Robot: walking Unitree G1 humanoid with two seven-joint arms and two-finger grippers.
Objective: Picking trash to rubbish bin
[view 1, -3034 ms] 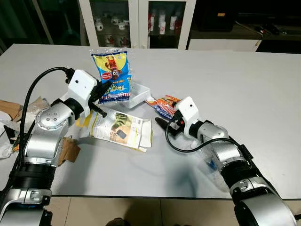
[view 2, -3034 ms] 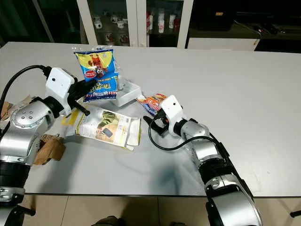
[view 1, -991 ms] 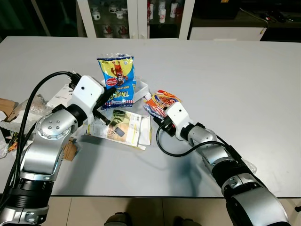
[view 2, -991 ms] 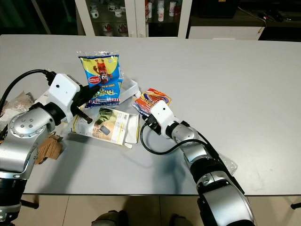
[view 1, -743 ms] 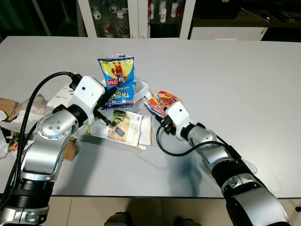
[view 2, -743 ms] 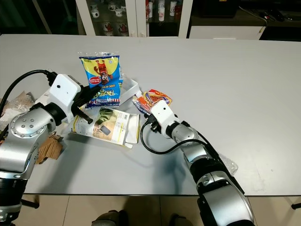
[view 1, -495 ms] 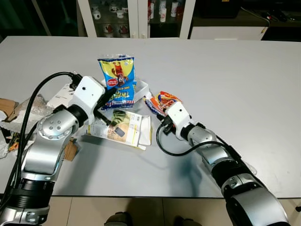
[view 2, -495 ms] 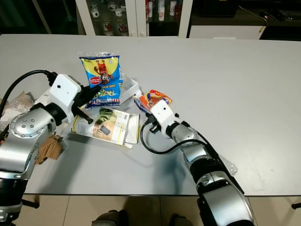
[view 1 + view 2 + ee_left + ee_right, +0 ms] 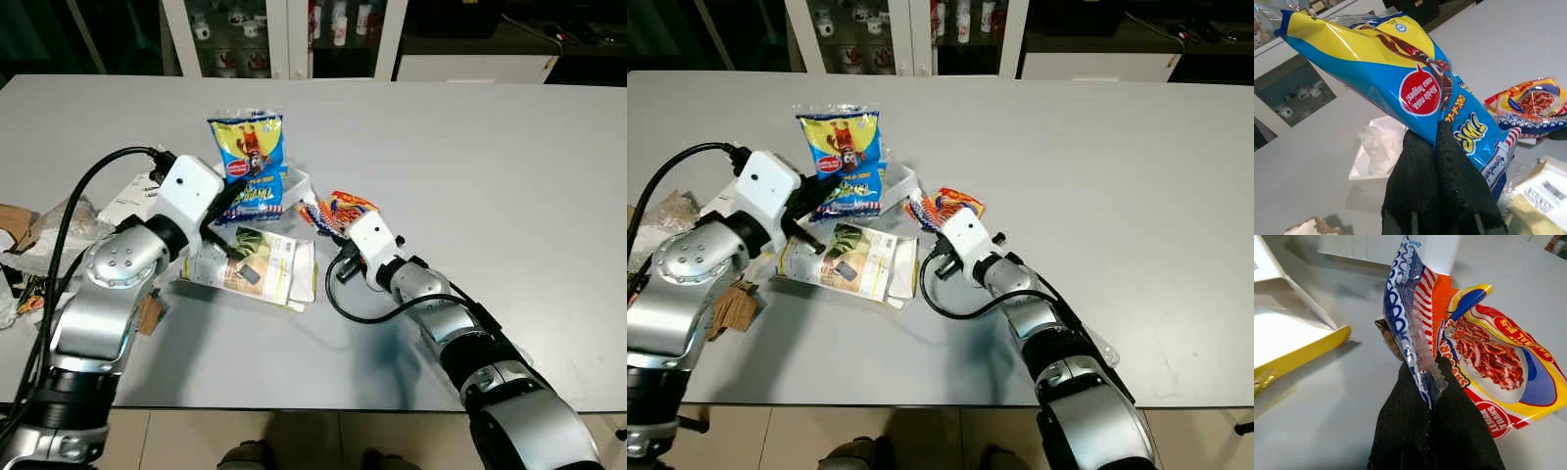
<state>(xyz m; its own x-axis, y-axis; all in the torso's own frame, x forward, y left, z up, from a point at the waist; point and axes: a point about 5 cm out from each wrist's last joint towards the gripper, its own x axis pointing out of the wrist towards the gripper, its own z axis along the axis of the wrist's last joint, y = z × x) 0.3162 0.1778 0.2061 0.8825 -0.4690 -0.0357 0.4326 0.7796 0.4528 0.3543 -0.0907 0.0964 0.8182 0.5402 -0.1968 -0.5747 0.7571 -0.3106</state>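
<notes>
Left gripper (image 9: 1436,142) was raised above the grey table (image 9: 509,166), jaws pressed together on the lower half of a blue and yellow snack bag (image 9: 249,162), held upright and clear of the surface. Seen along the wrist, 2 black fingers (image 9: 1415,171) lay flat against each other with the bag's film pinched between them, the rest of the bag rising above and past the tips.

Right gripper (image 9: 1431,382) sat low over the table, jaws closed on the crimped edge of an orange, blue and red snack wrapper (image 9: 945,208). Wrapper's pinched edge stood up between the fingertips (image 9: 1410,391); its far part still rested on the table.

Just behind both bags lay a shallow white tray (image 9: 1376,156) holding crumpled tissue. Below the raised bag and between the 2 arms lay a flat white and yellow leaflet packet (image 9: 257,266) on the table. Near the left edge sat torn brown cardboard (image 9: 730,305), crumpled clear plastic (image 9: 59,227) and a white printed label (image 9: 132,196).

Table was wide, pale grey and matt, its near edge over a tiled floor (image 9: 294,441). Beyond the far edge stood a white glass-fronted cabinet (image 9: 284,34) with small cups and bottles on its shelves, and beside it a dark counter (image 9: 490,44).
</notes>
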